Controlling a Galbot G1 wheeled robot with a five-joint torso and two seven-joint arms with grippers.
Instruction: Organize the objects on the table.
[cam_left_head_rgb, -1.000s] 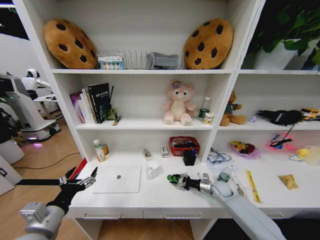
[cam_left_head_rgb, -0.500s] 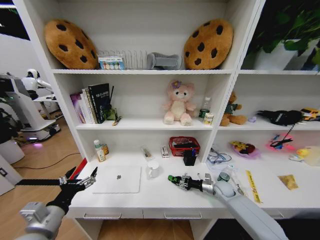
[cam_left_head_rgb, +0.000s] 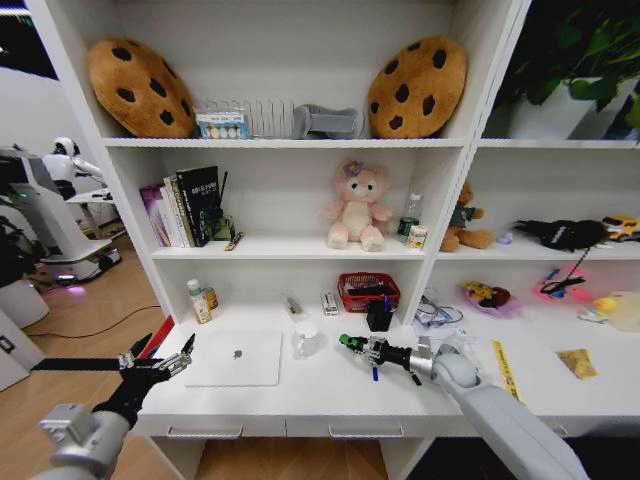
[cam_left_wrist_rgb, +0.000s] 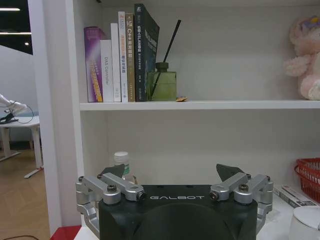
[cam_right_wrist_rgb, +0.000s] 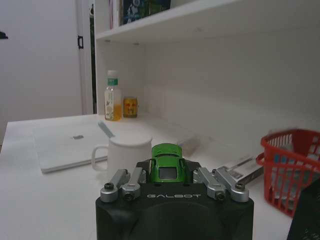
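Right gripper (cam_left_head_rgb: 349, 343) clamps a green toy car (cam_right_wrist_rgb: 166, 164).
It hovers near the white mug (cam_left_head_rgb: 306, 339), mid-table (cam_left_head_rgb: 330, 395); left gripper (cam_left_head_rgb: 183, 357) open off the left edge.

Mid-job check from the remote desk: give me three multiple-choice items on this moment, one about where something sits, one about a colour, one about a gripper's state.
1. Where does the laptop lie?
A. On the table, left of the white mug
B. On the middle shelf
C. Inside the red basket

2. What colour is the small item in the right gripper?
A. Yellow
B. Green
C. Pink

3. What state is the left gripper in?
A. Shut on a bottle
B. Shut on a book
C. Open, holding nothing

Answers: 1 A, the head view shows it flat on the table beside the mug. 2 B, the right wrist view shows a green piece between the fingers. 3 C, the left wrist view shows its fingers apart with nothing between.
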